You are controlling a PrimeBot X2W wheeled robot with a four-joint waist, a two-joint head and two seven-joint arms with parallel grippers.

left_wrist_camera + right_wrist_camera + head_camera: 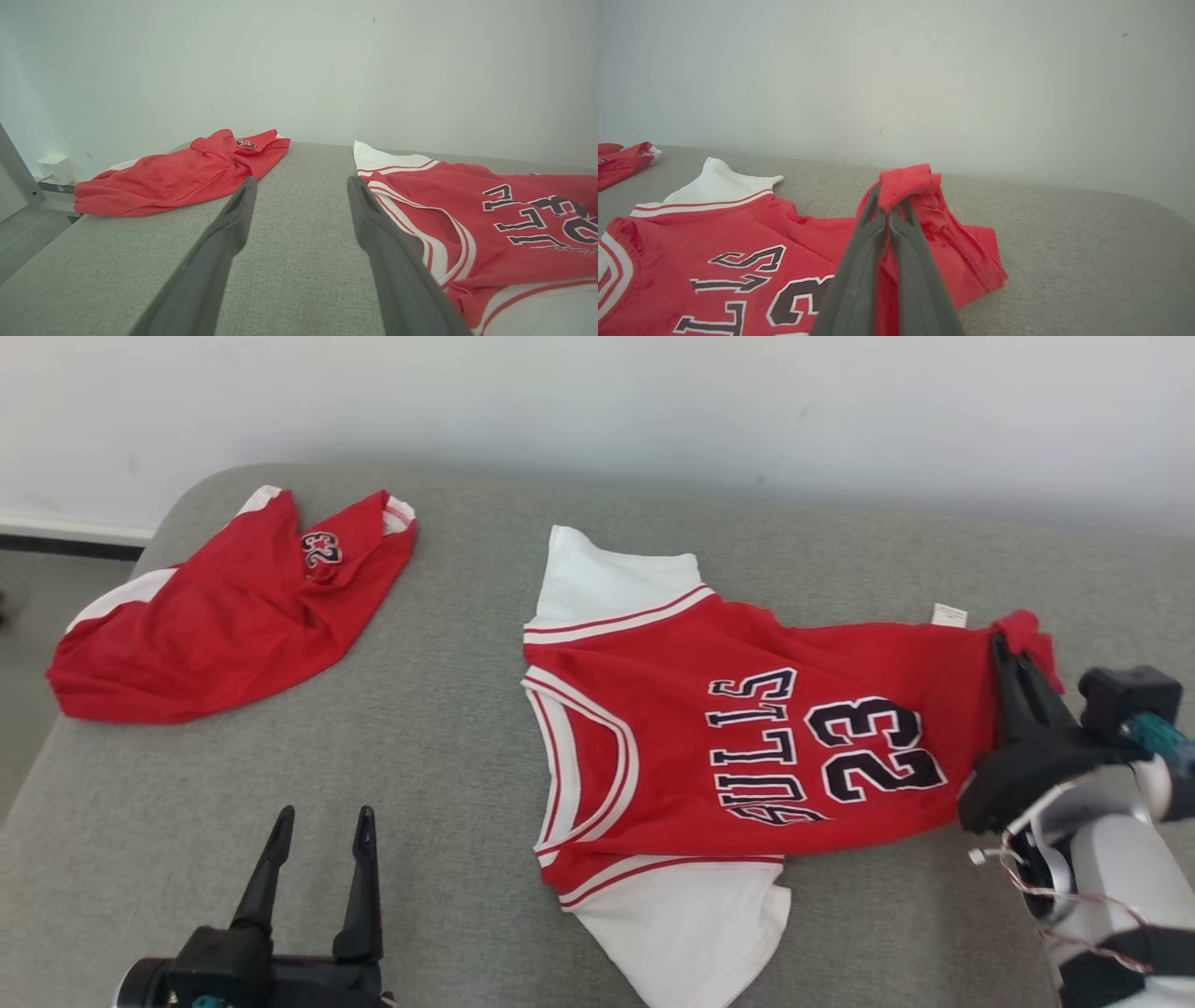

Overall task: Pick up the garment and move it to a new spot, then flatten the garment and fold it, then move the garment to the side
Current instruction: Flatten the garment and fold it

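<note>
The garment is a red jersey with white sleeves and black "BULLS 23" lettering, lying spread on the grey cushion, its neck toward the left. My right gripper is shut on the garment's bottom hem at the right, and the pinched red cloth bunches over the fingertips. The garment stretches away to the left in the right wrist view. My left gripper stands open at the lower left, apart from the garment, with bare cushion between its fingers.
Red shorts with white trim lie crumpled at the cushion's far left corner, also seen as red shorts. The grey cushion ends at a pale wall behind. Floor shows past its left edge.
</note>
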